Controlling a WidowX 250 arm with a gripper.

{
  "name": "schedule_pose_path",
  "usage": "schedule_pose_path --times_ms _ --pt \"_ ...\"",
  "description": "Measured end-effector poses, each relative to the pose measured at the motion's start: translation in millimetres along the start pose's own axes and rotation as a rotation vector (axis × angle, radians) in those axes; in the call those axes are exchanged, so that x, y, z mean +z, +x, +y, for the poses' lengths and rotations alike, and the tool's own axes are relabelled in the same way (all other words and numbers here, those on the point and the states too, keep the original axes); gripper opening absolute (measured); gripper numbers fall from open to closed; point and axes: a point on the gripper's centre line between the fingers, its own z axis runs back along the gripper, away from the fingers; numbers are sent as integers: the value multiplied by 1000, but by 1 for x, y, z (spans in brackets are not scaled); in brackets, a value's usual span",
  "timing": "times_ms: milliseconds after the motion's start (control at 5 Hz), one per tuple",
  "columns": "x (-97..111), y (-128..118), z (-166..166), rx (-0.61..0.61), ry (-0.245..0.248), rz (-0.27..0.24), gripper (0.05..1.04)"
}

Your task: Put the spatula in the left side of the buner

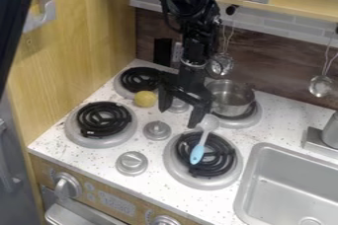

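A speckled tabletop (148, 162) carried the near right burner (172, 169), with the gripper (180, 116) spread above and a spatula (196, 155) on the coil.
The gripper hung over the middle of the stove, its two fingers well apart and nothing pinched between them; the right one came down close to the spatula's pale end, though whether they touched could not be told. The spatula lay aslant, its long axis running far to near, the pale end far and slightly right, the blue end near and slightly left.
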Motion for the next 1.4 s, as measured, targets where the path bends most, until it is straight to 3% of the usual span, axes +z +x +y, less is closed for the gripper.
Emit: schedule_pose_path --times_ms 200,600,800,1200,1400 --pt "-19 -10 -5 1 -11 57 999" --pt "-21 -9 -27 88 -54 49 999" --pt "-20 -7 -40 141 -54 41 999" --pt "-48 -8 -54 194 -15 60 999" --pt "-49 -4 -59 179 -2 42 940"
